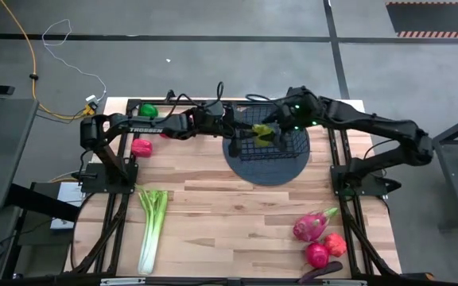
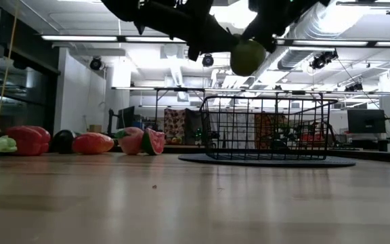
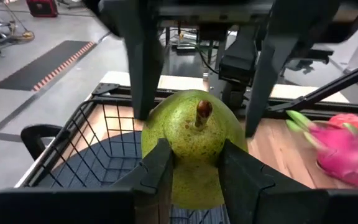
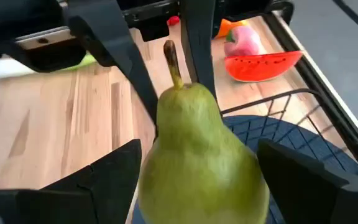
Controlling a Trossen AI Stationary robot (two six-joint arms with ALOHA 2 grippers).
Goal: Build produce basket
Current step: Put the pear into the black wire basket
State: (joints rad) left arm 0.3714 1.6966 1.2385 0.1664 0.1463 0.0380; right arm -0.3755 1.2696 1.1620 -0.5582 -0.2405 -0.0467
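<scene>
**Room and surroundings**

Desk [image 1: 237, 199]: pale wood planks, rounded near corners, dark frame rails along both sides. It stands on a grey concrete floor [image 1: 213, 20] crossed by dark seam lines. A yellow cable [image 1: 22, 48] and a thin white wire [image 1: 66, 36] trail over the floor beyond the desk's left far corner. A red-and-black hazard strip [image 1: 434, 33] lies at the far right.

Low view: white ceiling with long fluorescent tube lights [image 2: 114, 38], exposed silver ductwork [image 2: 317, 30] at the right, a white pillar [image 2: 122, 85] left of centre. Monitors [image 2: 365, 120] sit at the right. Background shelving is cluttered; contents cannot be made out.
</scene>
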